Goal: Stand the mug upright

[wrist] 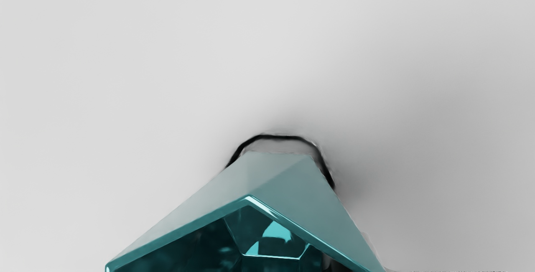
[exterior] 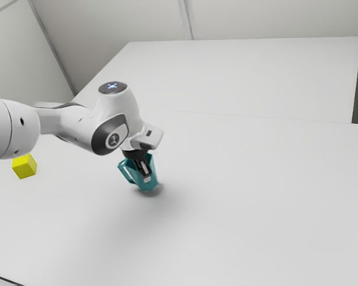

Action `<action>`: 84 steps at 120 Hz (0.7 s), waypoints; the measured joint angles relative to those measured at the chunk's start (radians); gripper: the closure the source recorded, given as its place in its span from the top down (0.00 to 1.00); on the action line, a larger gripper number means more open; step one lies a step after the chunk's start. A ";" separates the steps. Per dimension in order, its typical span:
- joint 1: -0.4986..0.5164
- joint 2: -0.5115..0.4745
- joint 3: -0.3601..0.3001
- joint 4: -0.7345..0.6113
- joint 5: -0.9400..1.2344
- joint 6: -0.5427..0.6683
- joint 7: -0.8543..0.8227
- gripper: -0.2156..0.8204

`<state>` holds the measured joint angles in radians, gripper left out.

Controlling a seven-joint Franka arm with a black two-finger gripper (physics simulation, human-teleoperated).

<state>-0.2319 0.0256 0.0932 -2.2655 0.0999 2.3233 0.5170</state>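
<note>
Teal, the mug [exterior: 145, 186] is mouth up just left of centre in the exterior view, base toward the table [exterior: 256, 208], the gripper [exterior: 146, 177] at it presumably to steady it, though whether the jaws clasp it I cannot tell.

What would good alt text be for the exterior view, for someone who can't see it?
A white robot arm reaches in from the exterior view's left, its black gripper down at a teal mug that stands roughly upright, handle toward the exterior view's left. A yellow cube lies farther left on the pale table.
</note>
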 joint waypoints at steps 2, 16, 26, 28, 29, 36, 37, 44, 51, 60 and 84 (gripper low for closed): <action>0.005 0.000 0.000 0.000 0.000 0.001 -0.001 0.03; 0.048 0.001 0.000 -0.001 0.000 0.007 -0.009 0.03; 0.074 0.001 0.000 -0.001 0.000 0.010 -0.013 0.03; 0.079 0.001 0.000 -0.001 0.000 0.010 -0.014 0.03; 0.081 0.001 0.000 -0.001 0.000 0.011 -0.015 0.03; 0.092 0.001 0.000 -0.001 0.000 0.012 -0.017 0.04; 0.093 0.001 0.000 -0.001 0.000 0.012 -0.018 0.04; 0.098 0.001 0.000 -0.001 -0.002 0.012 -0.019 0.07; 0.098 0.001 -0.001 -0.001 -0.004 0.012 -0.019 0.10; 0.089 0.001 -0.001 -0.001 -0.006 0.012 -0.019 0.15; 0.049 0.000 -0.001 0.000 -0.008 0.012 -0.020 0.29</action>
<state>-0.1833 0.0254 0.0920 -2.2651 0.0924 2.3348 0.4974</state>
